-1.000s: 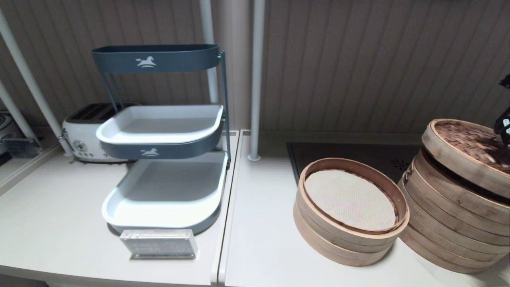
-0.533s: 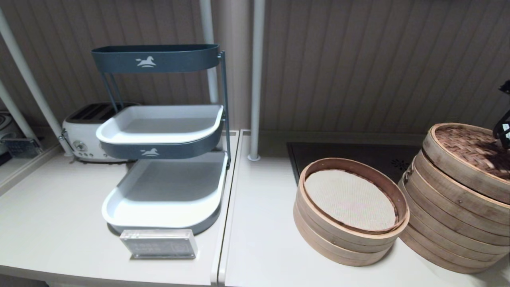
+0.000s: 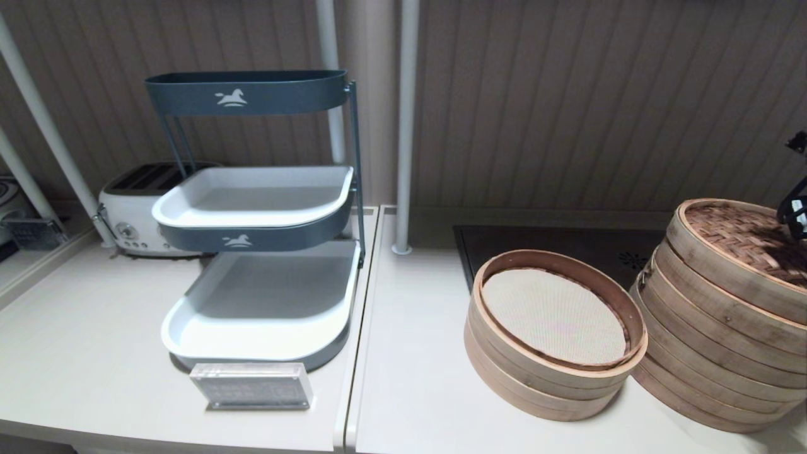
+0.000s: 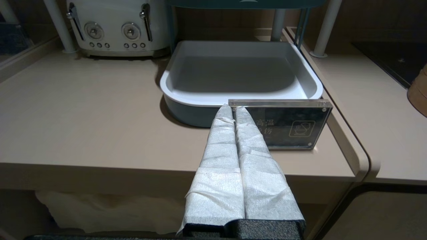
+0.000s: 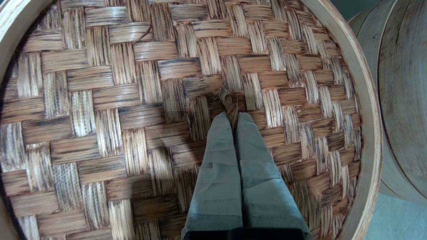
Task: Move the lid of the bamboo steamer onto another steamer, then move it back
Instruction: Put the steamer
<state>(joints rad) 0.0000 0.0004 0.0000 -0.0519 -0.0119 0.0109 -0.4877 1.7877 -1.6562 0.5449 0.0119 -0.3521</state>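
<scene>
The bamboo steamer lid (image 3: 725, 261), with its reddish-brown woven top and pale rim, lies on top of the taller steamer stack (image 3: 706, 359) at the far right of the counter. My right gripper (image 5: 233, 115) is over the lid's middle, shut on the small centre knot (image 5: 228, 100); in the head view only a dark bit of it (image 3: 795, 211) shows at the right edge. The shorter steamer (image 3: 536, 375) with the white mesh liner stands uncovered just left of the stack. My left gripper (image 4: 232, 108) is shut on nothing, low before the counter's front edge.
A dark three-tier rack with white trays (image 3: 258, 302) fills the counter's left half, a clear acrylic sign (image 3: 251, 384) before it and a white toaster (image 3: 135, 214) behind. A black cooktop (image 3: 567, 243) lies behind the steamers. White poles (image 3: 403, 126) rise at the back.
The lid, first tilted with a dark gap above the taller stack, has come down with my right gripper and now sits on the stack. The left arm has not moved.
</scene>
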